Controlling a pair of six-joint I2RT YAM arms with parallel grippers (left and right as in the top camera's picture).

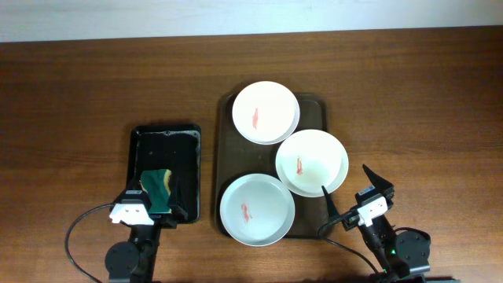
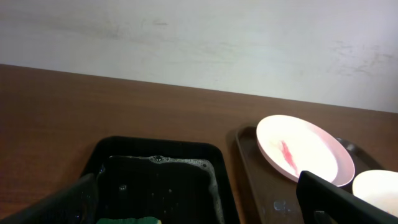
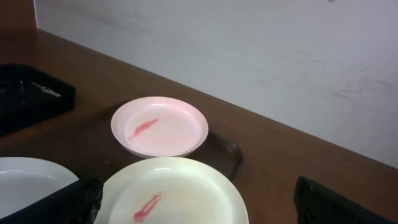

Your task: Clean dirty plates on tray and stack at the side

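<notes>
Left gripper (image 2: 197, 178): lower left of the overhead view, over the near end of the black tray; jaws spread wide, gripping nothing.
Sponge (image 1: 157, 187): green and yellow, lying in the black tray low between the left fingers; whether they touch it cannot be told.
Right gripper (image 1: 351, 189): lower right of the overhead view, just beside the brown tray's right rim; jaws wide apart and empty.
Near plate (image 1: 257, 209): lower end of the brown tray, white, with a red smear left of centre.
Middle plate (image 1: 312, 162): at the tray's right side, reaching out over its rim, red smear left of centre; its edge meets the other two plates.
Black tray (image 1: 167, 135): left of the brown tray, wet, with foam along its far wall.
Brown tray (image 1: 229, 153): centre of the frame, holding all three plates.
Far plate (image 1: 266, 112): upper end of the tray, red smear at centre.
Table (image 1: 78, 79): brown wood under everything.
</notes>
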